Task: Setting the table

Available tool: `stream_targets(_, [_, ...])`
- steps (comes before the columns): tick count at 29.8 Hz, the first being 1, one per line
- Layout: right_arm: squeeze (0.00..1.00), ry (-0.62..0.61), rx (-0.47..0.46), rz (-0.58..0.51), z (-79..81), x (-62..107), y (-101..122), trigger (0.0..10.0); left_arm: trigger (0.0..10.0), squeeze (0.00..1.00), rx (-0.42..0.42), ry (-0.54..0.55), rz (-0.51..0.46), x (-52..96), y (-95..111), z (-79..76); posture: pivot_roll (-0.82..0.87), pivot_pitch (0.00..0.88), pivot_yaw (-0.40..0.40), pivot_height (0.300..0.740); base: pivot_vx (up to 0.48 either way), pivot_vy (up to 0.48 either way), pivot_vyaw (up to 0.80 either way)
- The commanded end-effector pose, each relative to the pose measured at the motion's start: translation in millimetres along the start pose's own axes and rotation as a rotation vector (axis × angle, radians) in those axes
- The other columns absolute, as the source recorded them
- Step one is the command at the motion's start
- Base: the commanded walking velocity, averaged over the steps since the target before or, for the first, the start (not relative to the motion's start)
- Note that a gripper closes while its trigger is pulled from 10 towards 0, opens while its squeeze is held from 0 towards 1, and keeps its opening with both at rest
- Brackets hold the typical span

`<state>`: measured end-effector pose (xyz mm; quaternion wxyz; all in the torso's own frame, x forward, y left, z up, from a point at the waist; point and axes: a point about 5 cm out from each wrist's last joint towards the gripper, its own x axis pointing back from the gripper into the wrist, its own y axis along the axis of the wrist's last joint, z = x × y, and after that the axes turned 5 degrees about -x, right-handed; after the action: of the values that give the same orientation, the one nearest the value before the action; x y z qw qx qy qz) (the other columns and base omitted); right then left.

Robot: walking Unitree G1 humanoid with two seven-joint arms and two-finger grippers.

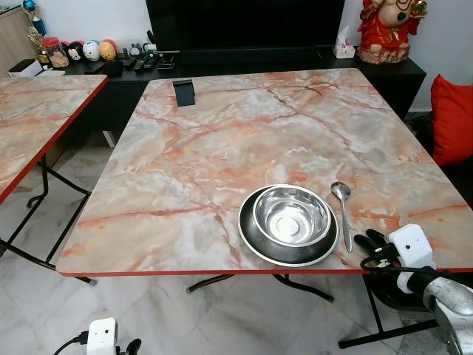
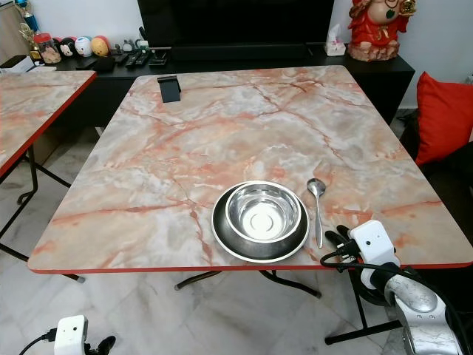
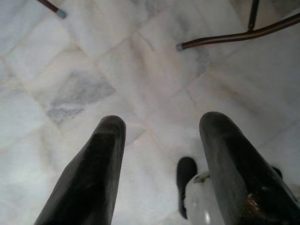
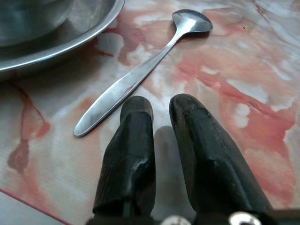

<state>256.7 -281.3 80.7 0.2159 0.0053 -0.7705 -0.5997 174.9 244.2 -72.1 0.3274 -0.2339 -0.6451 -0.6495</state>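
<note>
My right pincer (image 4: 157,117) rests empty on the bench (image 1: 192,148), its fingers nearly together. Any forward slide could nudge the spoon (image 4: 140,75) against the plate (image 1: 255,240) holding the bowl (image 1: 292,214) and skew the setting. The spoon's handle ends just beyond my fingertips, left of centre in the wrist frame. My left pincer (image 3: 161,154) hangs apart above the floor.

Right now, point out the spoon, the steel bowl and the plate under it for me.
spoon (image 1: 344,216), left eye view, middle of its handle.
steel bowl (image 1: 292,216), left eye view, shiny inside bottom.
plate (image 1: 252,237), left eye view, dark rim showing at the bowl's left.
</note>
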Motion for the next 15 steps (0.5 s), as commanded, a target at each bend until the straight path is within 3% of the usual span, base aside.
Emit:
stream_targets(1, [0.00,0.007,0.011,-0.016,0.4,-0.6,4.3,10.0,10.0,0.00,-0.012,-0.006,0.018,-1.1,-1.5,-6.5,-0.15,0.000,0.071,0.707,0.000,0.000,0.00])
stream_targets(10, [0.00,-0.137,0.054,0.003,-15.5,-0.4,3.8,10.0,10.0,0.00,-0.017,-0.017,0.027,-3.6,-0.6,-20.1,-0.15,0.000,0.071,0.707,0.000,0.000,0.00])
stream_targets(15, [0.00,-0.396,0.040,-0.115,-28.0,-6.7,21.5,10.0,10.0,0.00,-0.023,0.005,0.013,-2.7,3.1,-5.8,-0.16,0.000,0.078,0.707,0.000,0.000,0.00])
